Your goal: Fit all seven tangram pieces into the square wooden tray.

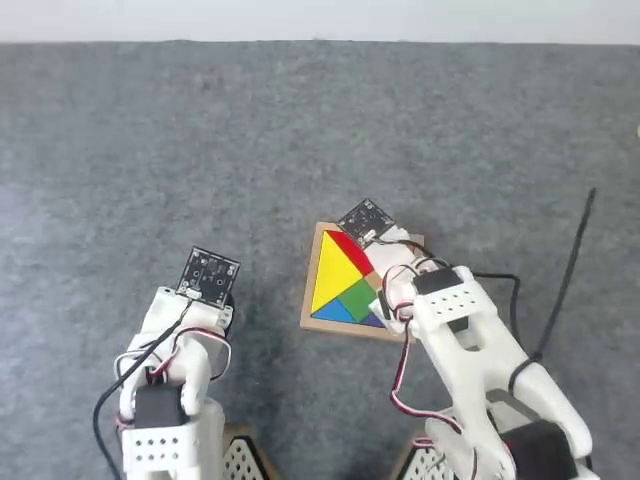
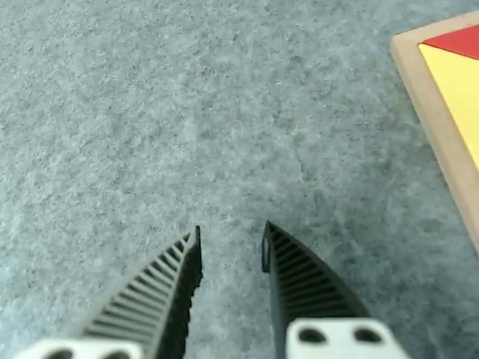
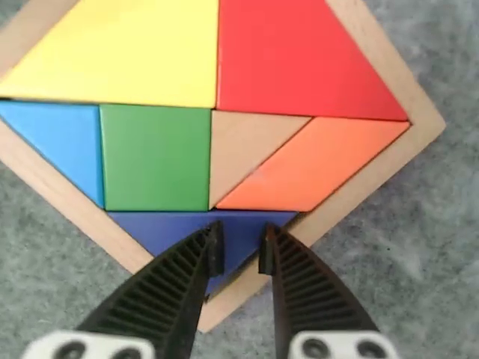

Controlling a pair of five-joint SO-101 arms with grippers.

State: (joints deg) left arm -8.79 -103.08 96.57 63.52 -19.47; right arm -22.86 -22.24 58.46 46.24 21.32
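Grey felt covers the tabletop [image 1: 150,130], with a pale wall strip at its 12 o'clock edge. At the high view's 7 o'clock the left arm rests, and its tool [image 2: 232,232] hangs over bare felt with the jaws a narrow gap apart and nothing between them.

At 3 o'clock from that tool lies the wooden tray [image 3: 352,187], turned only slightly. It holds a yellow triangle [image 3: 135,52], a red triangle [image 3: 292,60], a light blue triangle [image 3: 60,142], a green square [image 3: 153,157], a plain wood triangle [image 3: 239,146], an orange parallelogram [image 3: 314,164] and a dark blue triangle [image 3: 161,226], seven in all.

The right arm comes in from 5 o'clock. Its tool [image 3: 241,235] is poised over the tray's 5 o'clock corner, jaws slightly parted and holding nothing, their tips just above or on the dark blue triangle.

The task looks to be at its last step, seating that final piece. The tool covers the triangle's tip, so I cannot tell whether it sits fully flush. If it sits proud, the next move calls for a light downward press. If it is flush, a straight lift away will do, taking care not to snag the edge.
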